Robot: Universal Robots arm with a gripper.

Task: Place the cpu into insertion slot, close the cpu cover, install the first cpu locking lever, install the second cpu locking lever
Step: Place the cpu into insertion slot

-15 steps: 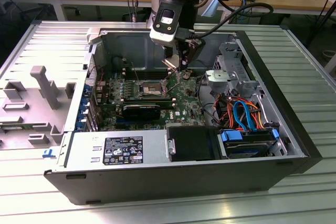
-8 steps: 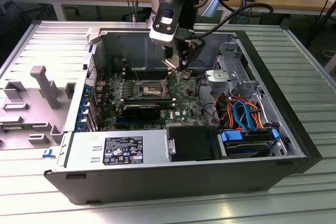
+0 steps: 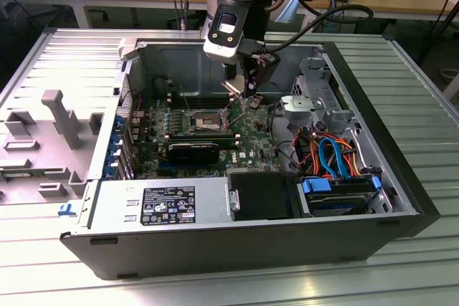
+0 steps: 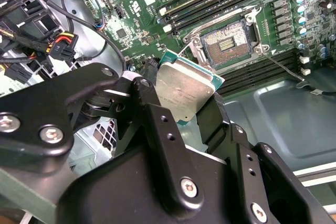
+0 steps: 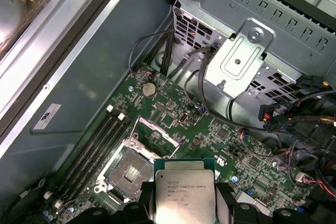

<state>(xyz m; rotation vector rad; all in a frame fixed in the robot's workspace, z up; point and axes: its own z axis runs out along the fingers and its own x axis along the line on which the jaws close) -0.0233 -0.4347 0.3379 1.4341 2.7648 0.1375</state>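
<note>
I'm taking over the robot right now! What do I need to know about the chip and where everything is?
Gripper: shut on the cpu, gripping it by two opposite edges, metal face toward the wrist cameras.
Cpu: in the air over the motherboard, close to the insertion slot but not in it.
Insertion slot: empty, its contacts bare.
Cpu cover: raised open.
Done: the cpu is in the grip, near the slot.
Left: cpu not seated, cover not closed, neither locking lever installed.
</note>
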